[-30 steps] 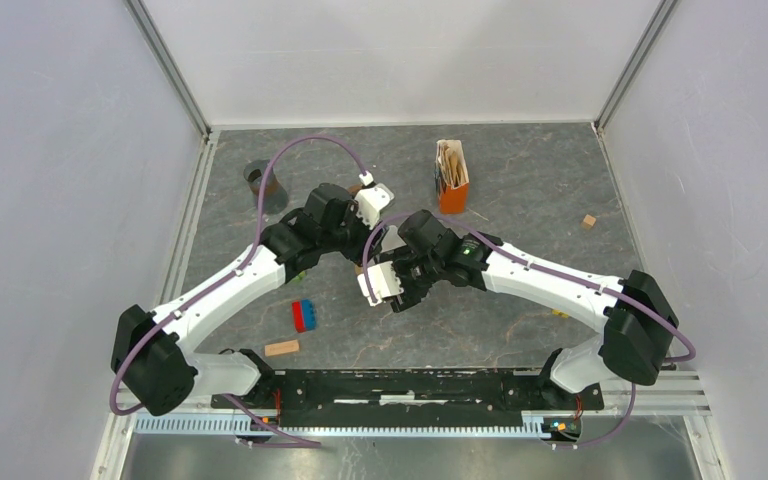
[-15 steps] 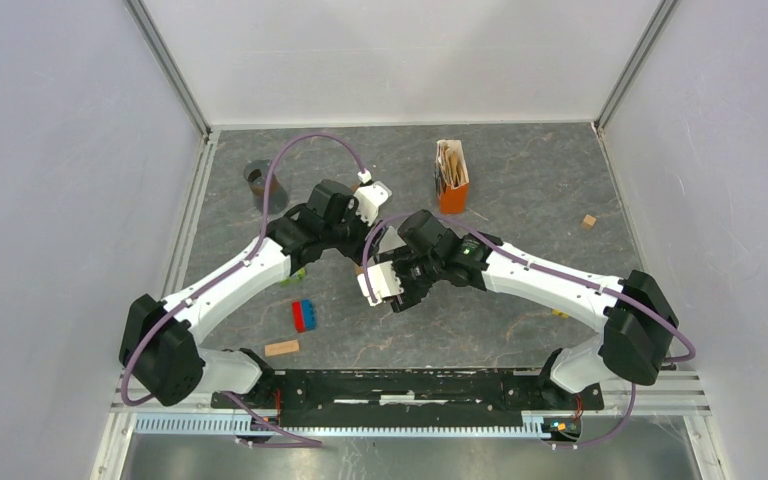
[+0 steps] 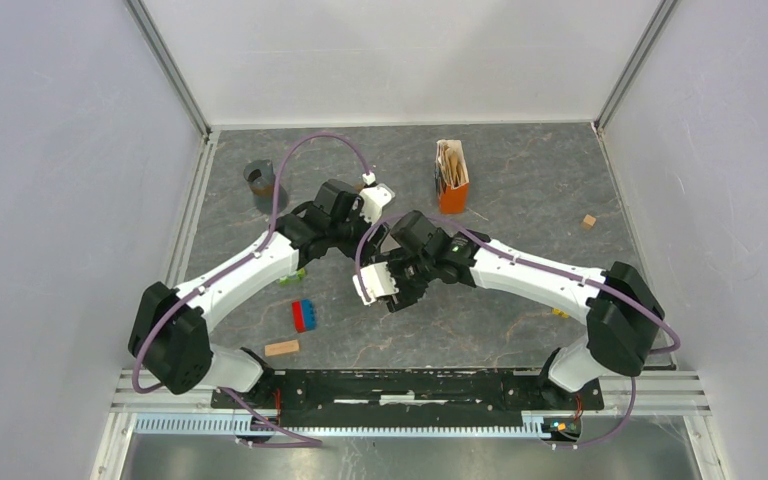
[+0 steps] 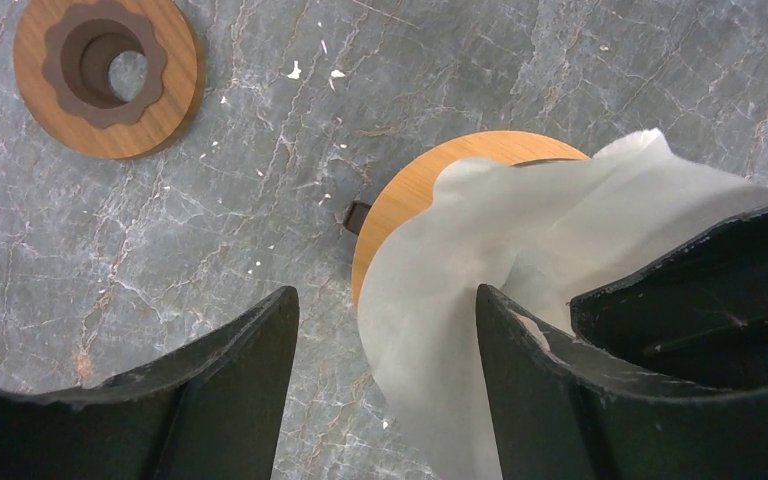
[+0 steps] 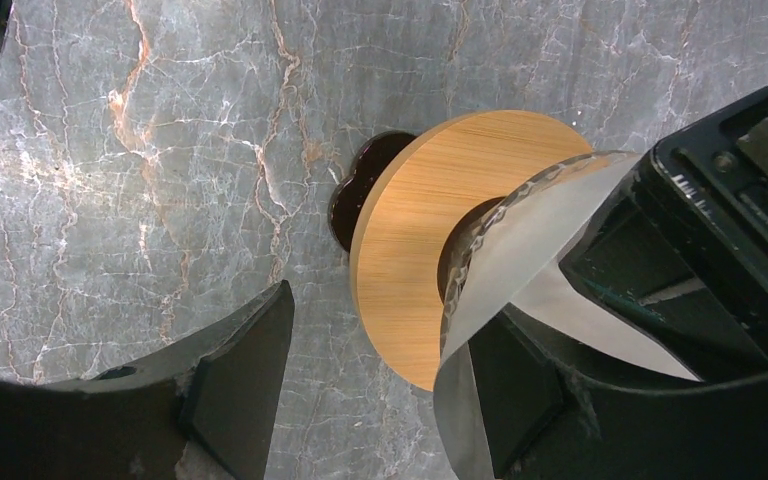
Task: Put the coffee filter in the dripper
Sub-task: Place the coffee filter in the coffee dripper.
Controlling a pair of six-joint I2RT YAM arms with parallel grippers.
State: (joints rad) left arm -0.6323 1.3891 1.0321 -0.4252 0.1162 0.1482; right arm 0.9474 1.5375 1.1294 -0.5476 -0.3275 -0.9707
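Observation:
The dripper [image 4: 415, 195] is a round wooden disc with a dark inner cone and a small dark handle; it also shows in the right wrist view [image 5: 430, 250]. The white paper coffee filter [image 4: 480, 270] sits crumpled over the dripper's opening and spills past its near edge. My left gripper [image 4: 385, 305] is open above it, with one finger [image 4: 535, 390] against the filter's inside. My right gripper [image 5: 375, 325] is open beside the disc, and the filter [image 5: 520, 240] wraps around one finger [image 5: 520, 400]. In the top view both grippers [image 3: 350, 240] [image 3: 398, 290] meet mid-table and hide the dripper.
A second wooden ring with a dark scalloped centre [image 4: 105, 75] lies behind the dripper. An orange box of filters [image 3: 451, 180] stands behind. A red-and-blue brick [image 3: 303, 315], a wooden block [image 3: 281, 348] and a small cube [image 3: 588, 221] lie around.
The left arm has swung slightly right and forward, and the right wrist has shifted a little to the left. Both grippers stay together over the dripper.

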